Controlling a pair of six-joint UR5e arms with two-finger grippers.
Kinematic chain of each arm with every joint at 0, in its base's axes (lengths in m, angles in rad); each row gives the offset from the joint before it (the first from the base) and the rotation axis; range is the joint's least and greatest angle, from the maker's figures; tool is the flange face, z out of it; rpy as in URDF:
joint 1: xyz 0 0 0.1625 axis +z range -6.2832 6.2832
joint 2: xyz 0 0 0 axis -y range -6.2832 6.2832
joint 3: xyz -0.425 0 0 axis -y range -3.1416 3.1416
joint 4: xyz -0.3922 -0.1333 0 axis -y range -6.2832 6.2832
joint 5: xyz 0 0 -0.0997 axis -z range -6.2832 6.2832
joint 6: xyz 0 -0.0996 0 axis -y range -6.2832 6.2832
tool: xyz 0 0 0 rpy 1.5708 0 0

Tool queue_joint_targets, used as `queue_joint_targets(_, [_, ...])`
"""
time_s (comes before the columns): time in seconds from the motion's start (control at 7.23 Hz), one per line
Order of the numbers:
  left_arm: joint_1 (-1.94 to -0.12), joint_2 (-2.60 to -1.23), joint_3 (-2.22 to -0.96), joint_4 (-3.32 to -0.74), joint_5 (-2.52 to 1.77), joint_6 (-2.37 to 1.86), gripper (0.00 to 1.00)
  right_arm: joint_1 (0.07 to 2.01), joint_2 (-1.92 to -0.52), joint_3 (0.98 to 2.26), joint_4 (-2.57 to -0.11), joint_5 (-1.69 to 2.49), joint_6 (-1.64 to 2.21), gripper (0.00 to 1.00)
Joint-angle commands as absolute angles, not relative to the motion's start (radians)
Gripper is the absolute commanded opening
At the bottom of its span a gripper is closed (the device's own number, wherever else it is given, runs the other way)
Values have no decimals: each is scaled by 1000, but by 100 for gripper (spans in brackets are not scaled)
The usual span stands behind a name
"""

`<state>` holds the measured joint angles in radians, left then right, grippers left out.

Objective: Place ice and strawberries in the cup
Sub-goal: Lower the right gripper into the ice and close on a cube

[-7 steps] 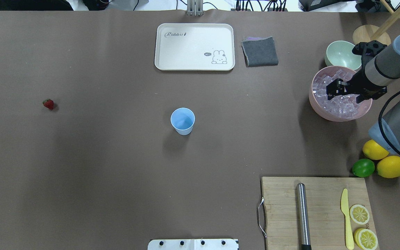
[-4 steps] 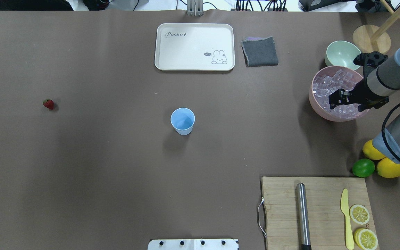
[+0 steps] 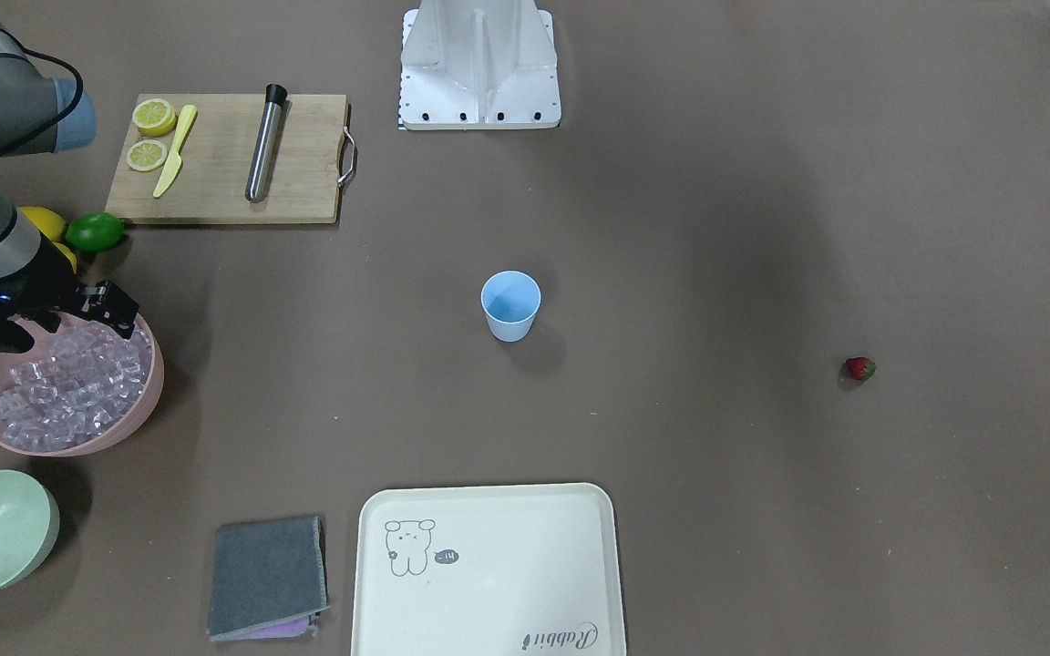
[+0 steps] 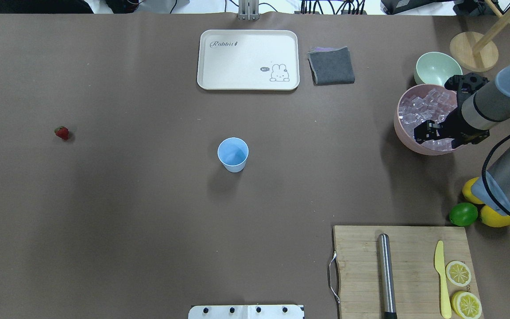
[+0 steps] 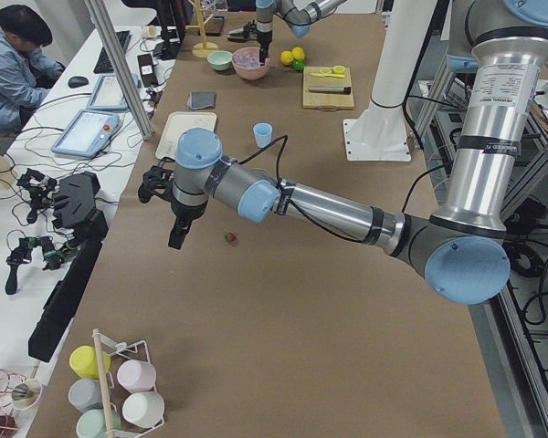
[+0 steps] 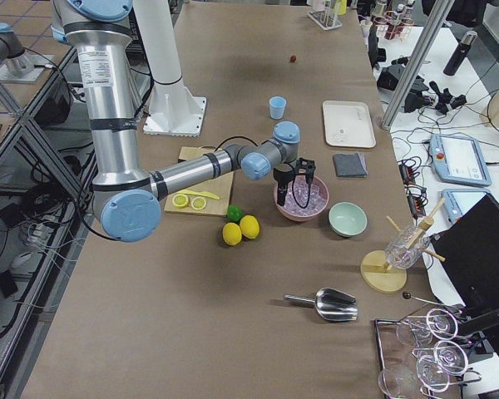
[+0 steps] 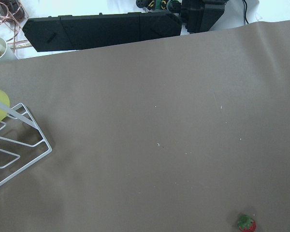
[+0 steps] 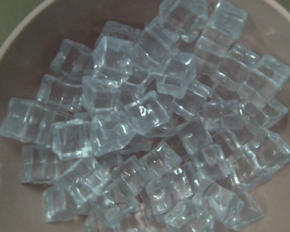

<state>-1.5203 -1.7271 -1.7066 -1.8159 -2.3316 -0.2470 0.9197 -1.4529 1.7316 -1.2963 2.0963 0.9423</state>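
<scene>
Right pincer [image 4: 424, 133], wide open, hangs over ice [image 4: 427, 104] in pink bowl [image 4: 399, 129], apparently to pick a cube for cup [image 4: 233, 153].

Cup [image 4: 233, 153] sits between strawberry [image 4: 61, 132] and bowl [image 4: 400, 131] holding ice [image 4: 427, 104].

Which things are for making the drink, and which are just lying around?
For the job: ice, pink bowl holding it, strawberry, blue cup.

Just lying about: tray, grey cloth, green bowl, lemons, lime, cutting board with knife, lemon slices, metal rod.
</scene>
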Motion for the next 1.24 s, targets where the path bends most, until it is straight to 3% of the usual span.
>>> queue_joint_targets(0.0, [-1520, -1721, -1709, -1821, -2332, -247, 98, 917, -1454, 1732, -1296, 2094, 943, 93])
queue_joint_targets(0.14, [-1520, -1721, -1707, -1821, -2332, -247, 98, 916, -1459, 1730, -1295, 2089, 940, 83])
queue_joint_targets(0.41, [-1520, -1724, -1703, -1821, -2329, -247, 98, 910, -1457, 1730, -1295, 2079, 942, 81])
queue_joint_targets(0.55, [-1520, -1726, -1703, -1821, -2327, -247, 98, 908, -1457, 1730, -1295, 2079, 942, 76])
queue_joint_targets(0.83, [-1520, -1726, -1704, -1821, -2327, -247, 98, 910, -1454, 1732, -1295, 2079, 942, 64])
queue_joint_targets(1.11, [-1520, -1724, -1707, -1822, -2327, -247, 98, 910, -1459, 1741, -1295, 2079, 942, 46])
